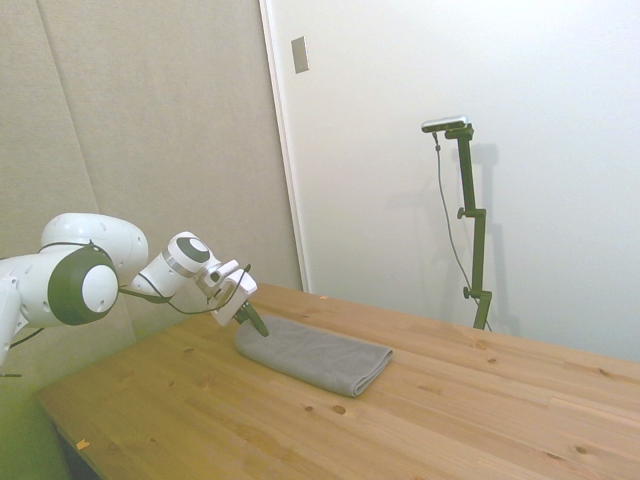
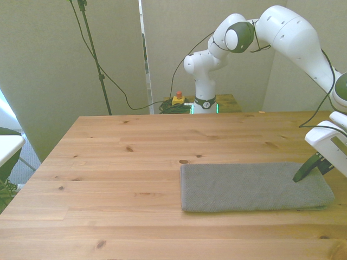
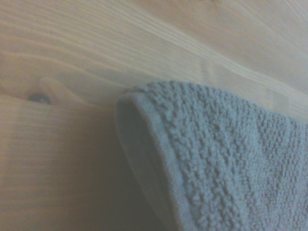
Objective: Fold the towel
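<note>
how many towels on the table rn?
1. A plain grey folded terry towel lies flat on the wooden table, toward the front view's right, under the gripper. None seem hidden.

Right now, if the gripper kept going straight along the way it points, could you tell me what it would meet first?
Most likely the towel. The gripper slants down at the end of the towel on the front view's right, its tip at or just above the cloth. Whether it already touches is unclear; the wooden table lies underneath.
</note>
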Controlling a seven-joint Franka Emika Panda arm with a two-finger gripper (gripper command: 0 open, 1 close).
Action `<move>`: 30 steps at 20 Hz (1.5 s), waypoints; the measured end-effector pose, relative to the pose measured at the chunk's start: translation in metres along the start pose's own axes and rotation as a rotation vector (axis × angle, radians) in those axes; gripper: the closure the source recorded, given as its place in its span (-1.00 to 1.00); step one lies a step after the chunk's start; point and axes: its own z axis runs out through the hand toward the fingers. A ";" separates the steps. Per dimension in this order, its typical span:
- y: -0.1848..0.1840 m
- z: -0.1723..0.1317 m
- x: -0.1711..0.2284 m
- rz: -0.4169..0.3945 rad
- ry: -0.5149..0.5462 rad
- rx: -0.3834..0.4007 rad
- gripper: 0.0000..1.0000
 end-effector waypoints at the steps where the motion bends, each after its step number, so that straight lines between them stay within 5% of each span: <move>1: 0.002 -0.002 0.005 0.007 -0.007 0.019 1.00; 15: 0.123 -0.006 0.109 0.191 -0.149 0.209 1.00; 30: 0.279 0.123 0.187 0.358 -0.396 0.380 1.00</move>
